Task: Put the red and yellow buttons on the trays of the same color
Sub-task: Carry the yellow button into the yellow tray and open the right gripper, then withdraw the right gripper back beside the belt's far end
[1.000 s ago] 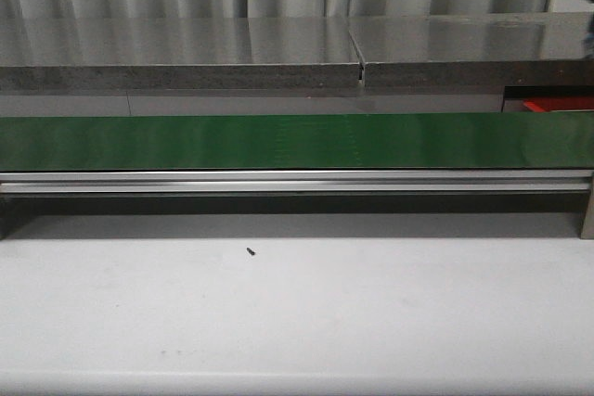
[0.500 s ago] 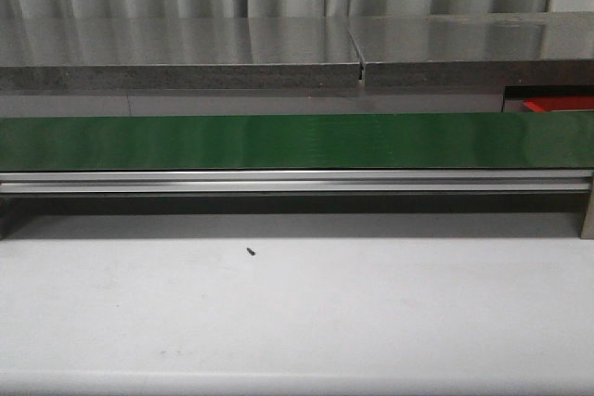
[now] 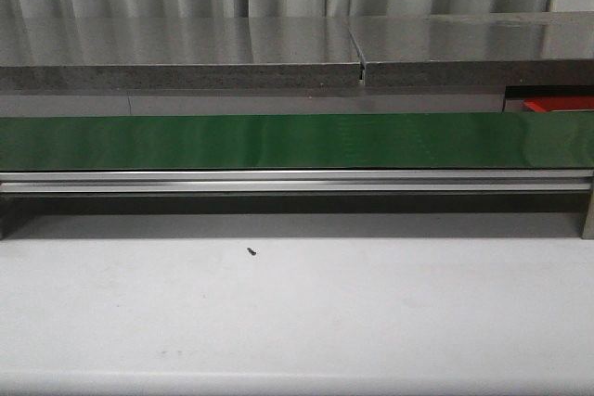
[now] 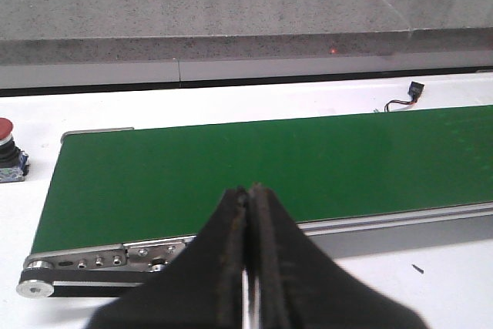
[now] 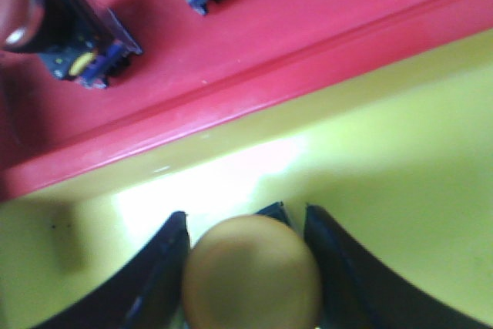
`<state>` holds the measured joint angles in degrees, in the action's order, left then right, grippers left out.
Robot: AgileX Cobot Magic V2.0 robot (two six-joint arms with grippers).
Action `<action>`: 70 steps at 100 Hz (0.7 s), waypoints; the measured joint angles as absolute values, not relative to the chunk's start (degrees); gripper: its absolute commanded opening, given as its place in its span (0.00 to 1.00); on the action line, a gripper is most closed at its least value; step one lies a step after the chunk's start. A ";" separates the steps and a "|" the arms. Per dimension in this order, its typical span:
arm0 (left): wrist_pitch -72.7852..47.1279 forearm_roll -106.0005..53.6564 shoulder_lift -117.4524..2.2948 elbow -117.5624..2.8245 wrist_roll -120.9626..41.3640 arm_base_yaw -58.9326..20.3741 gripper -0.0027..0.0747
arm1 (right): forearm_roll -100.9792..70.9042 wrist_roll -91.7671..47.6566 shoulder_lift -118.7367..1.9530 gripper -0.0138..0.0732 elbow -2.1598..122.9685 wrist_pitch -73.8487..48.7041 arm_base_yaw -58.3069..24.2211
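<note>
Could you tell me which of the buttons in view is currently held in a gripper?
The yellow button, between the right gripper's fingers over the yellow tray. The buttons on the red tray and the red button beside the conveyor's end lie free.

The green conveyor belt is seen low and side-on in the front view, facing forward; the same belt is seen obliquely from above in the left wrist view; the red tray and yellow tray are seen very close in the right wrist view.
</note>
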<state>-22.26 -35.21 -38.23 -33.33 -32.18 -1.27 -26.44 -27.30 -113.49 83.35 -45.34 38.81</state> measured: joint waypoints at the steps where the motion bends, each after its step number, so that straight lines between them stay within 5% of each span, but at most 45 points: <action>1: -22.26 -35.21 -38.23 -33.33 -32.18 -1.27 0.01 | -26.44 -27.30 -113.65 0.33 83.35 -45.34 38.81; 12: -22.26 -35.21 -38.23 -33.33 -32.18 -1.27 0.01 | -26.90 -27.30 -113.87 0.43 83.35 -44.95 38.81; 23: -22.26 -35.21 -38.23 -33.33 -32.18 -1.27 0.01 | -26.98 -27.30 -113.87 0.69 83.35 -44.95 38.81; 34: -22.26 -35.21 -38.23 -33.33 -32.18 -1.27 0.01 | -27.31 -27.30 -113.87 0.85 83.35 -44.95 38.81; 70: -22.26 -35.21 -38.23 -33.33 -32.18 -1.27 0.01 | -31.61 -30.99 -103.77 0.85 83.35 -44.50 35.67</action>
<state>-22.26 -35.21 -38.23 -33.33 -32.18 -1.27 -31.61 -30.99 -103.77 83.35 -44.50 35.67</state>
